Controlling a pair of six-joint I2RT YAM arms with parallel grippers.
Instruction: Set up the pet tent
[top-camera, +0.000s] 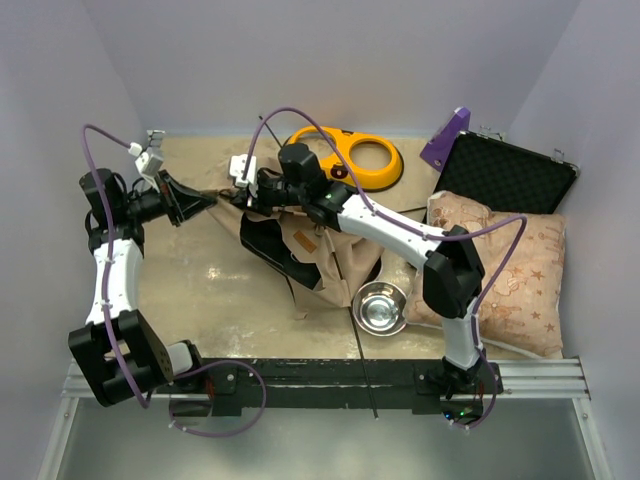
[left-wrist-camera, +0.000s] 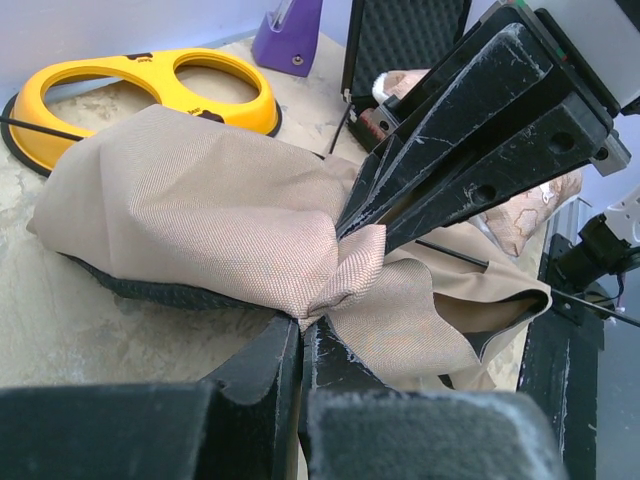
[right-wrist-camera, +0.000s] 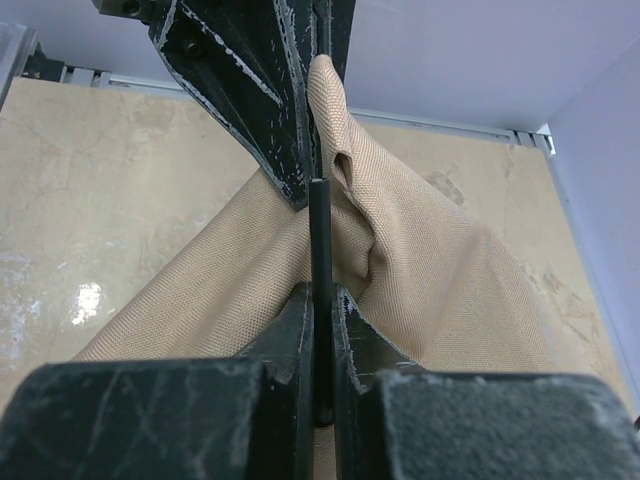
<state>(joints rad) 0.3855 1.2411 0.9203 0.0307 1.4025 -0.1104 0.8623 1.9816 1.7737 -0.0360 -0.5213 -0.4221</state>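
The pet tent (top-camera: 322, 258) lies crumpled mid-table, tan fabric with black lining showing. My left gripper (top-camera: 208, 204) is shut on a bunched corner of the tent fabric (left-wrist-camera: 200, 205), its jaws pinched together at the bottom (left-wrist-camera: 301, 335) of the left wrist view. My right gripper (top-camera: 244, 190) reaches across and meets the same corner. It is shut on a thin black pole (right-wrist-camera: 318, 225), which runs up from its jaws (right-wrist-camera: 320, 300) to the fabric (right-wrist-camera: 450, 270) held between the left fingers (right-wrist-camera: 250, 90). The right fingers (left-wrist-camera: 470, 130) fill the upper right of the left wrist view.
A yellow double-bowl feeder (top-camera: 352, 157) sits behind the tent. A steel bowl (top-camera: 380, 306) stands near the front. A star-patterned cushion (top-camera: 512, 270), an open black case (top-camera: 510, 175) and a purple object (top-camera: 448, 138) occupy the right side.
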